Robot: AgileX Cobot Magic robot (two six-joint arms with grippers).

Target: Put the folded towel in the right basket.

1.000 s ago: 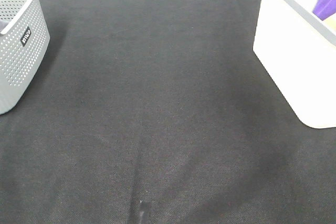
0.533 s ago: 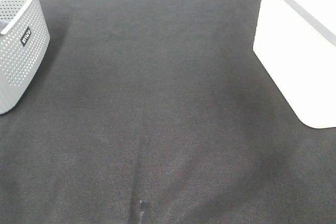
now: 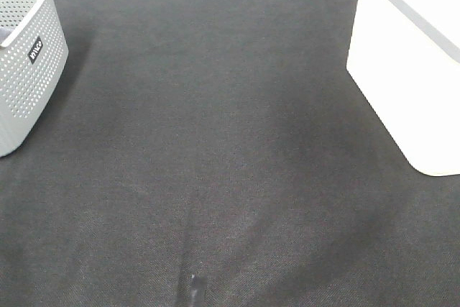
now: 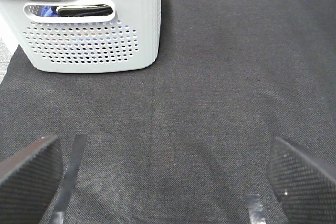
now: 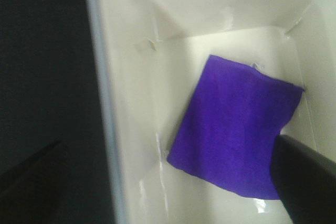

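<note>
I see the folded purple towel [image 5: 236, 129] lying flat on the floor of the white right basket [image 5: 131, 93], near one corner. My right jaws hang wide and empty above it. My left jaws are wide too, over the dark desk [image 4: 210, 77], facing the grey perforated basket [image 4: 89, 35].

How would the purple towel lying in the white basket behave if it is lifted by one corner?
The purple towel is thin folded cloth lying flat in the white basket, so it would probably droop and partly unfold. It looks light for its area. Its matte fabric surface seems unlikely to slip from a grip.
</note>
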